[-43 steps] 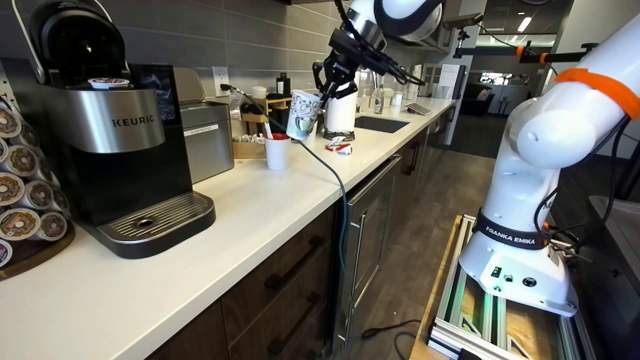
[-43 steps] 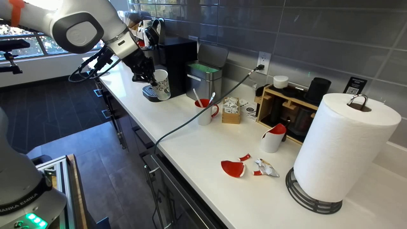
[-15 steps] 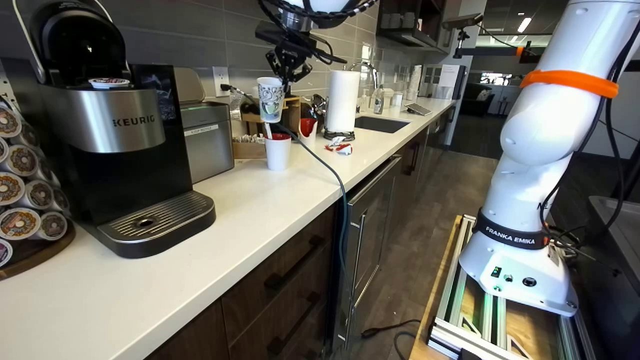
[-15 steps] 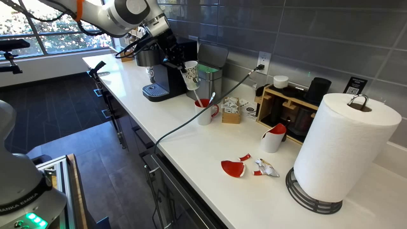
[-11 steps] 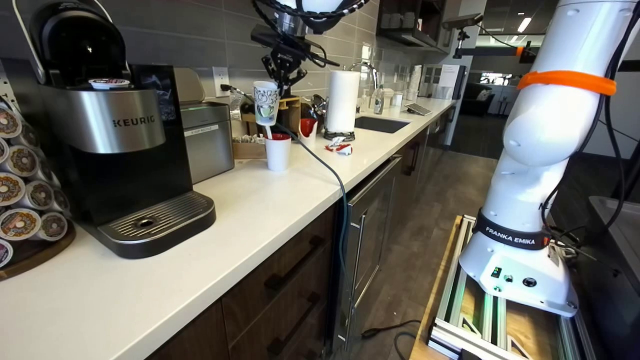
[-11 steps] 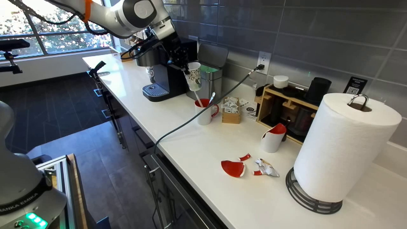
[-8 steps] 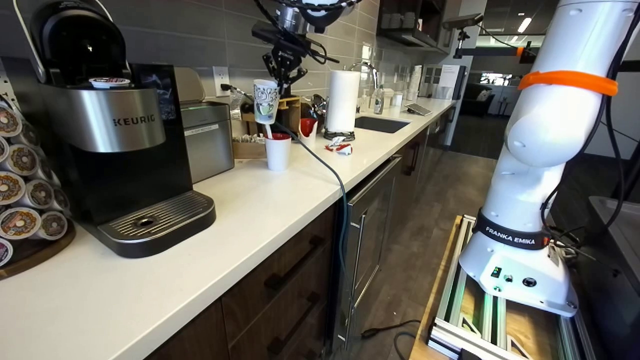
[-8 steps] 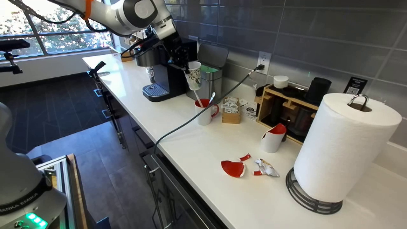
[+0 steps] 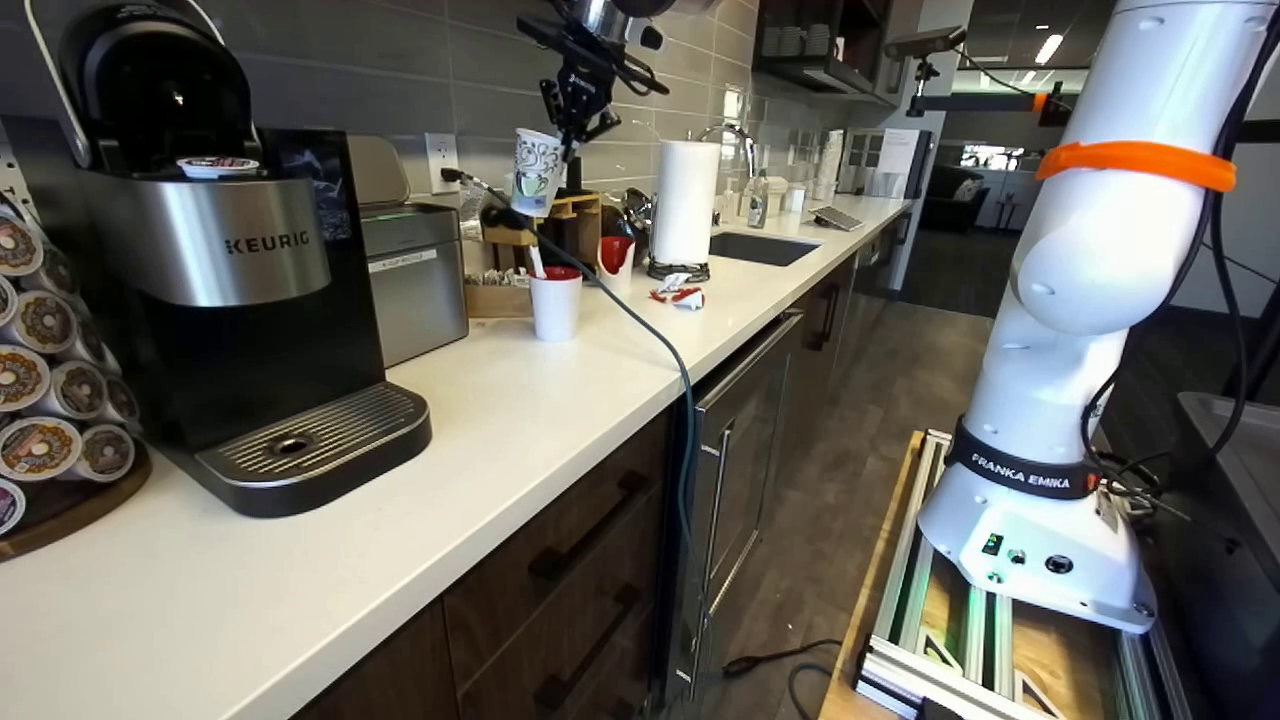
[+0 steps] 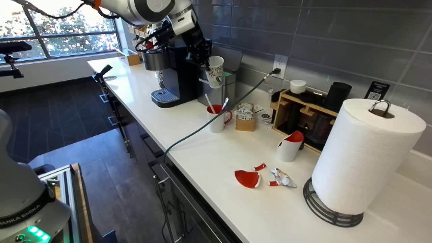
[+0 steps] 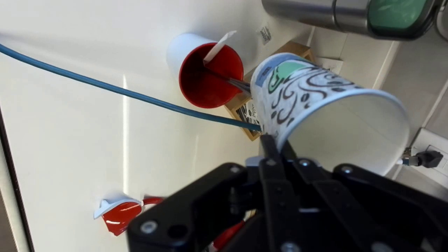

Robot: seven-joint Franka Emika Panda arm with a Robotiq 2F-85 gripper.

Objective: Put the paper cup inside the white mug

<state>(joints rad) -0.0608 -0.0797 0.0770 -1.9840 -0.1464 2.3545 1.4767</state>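
Blue cable (image 11: 126,92) passes near the white mug (image 10: 216,126), where a stick (image 11: 218,48) and metal utensil (image 11: 240,84) lean, while the gripper (image 11: 279,144) pinches the paper cup (image 11: 297,87).

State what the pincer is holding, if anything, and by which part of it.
The pincer holds the printed paper cup, pinched by the side wall at its open rim.

A grey tiled wall (image 10: 344,40), fitted with an outlet (image 10: 282,65), ran behind the pale counter (image 9: 470,440), which stood over brown drawers (image 9: 500,605) and held a sink (image 9: 765,249) farther along. Daylight blazed in a window (image 10: 77,44) above the dark floor (image 10: 64,111) and glared off the counter; a ceiling light (image 9: 1049,48) shone well beyond the sink.
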